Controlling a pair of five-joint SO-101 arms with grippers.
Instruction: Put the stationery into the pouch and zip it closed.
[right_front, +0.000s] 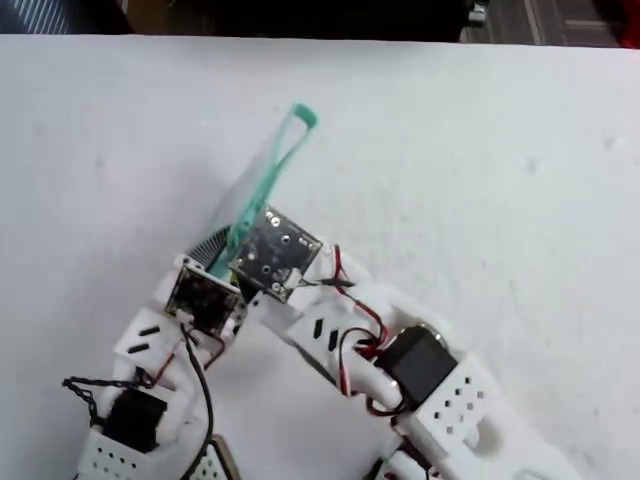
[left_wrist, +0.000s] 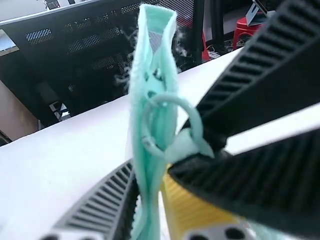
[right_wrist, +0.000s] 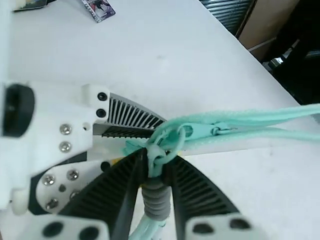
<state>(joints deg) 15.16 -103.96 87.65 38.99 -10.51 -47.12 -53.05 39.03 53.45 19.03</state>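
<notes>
A mint-green pouch (right_front: 262, 180) lies slanted on the white table (right_front: 480, 150), its near end between the two arms. In the high view, the wrist boards (right_front: 275, 252) cover that end and most of the fingers. The right wrist view shows the right gripper (right_wrist: 155, 160) pinched narrowly on the zip pull (right_wrist: 159, 152), and the left gripper (right_wrist: 127, 132) just beside it clamping the pouch's end. A small card (right_wrist: 97, 9) lies well apart.

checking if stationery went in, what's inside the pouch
No stationery shows inside the pouch: its zip edges stand apart with only a pale surface between. The near end is hidden by the left gripper clamping it and the right gripper pinching the zip pull.
</notes>
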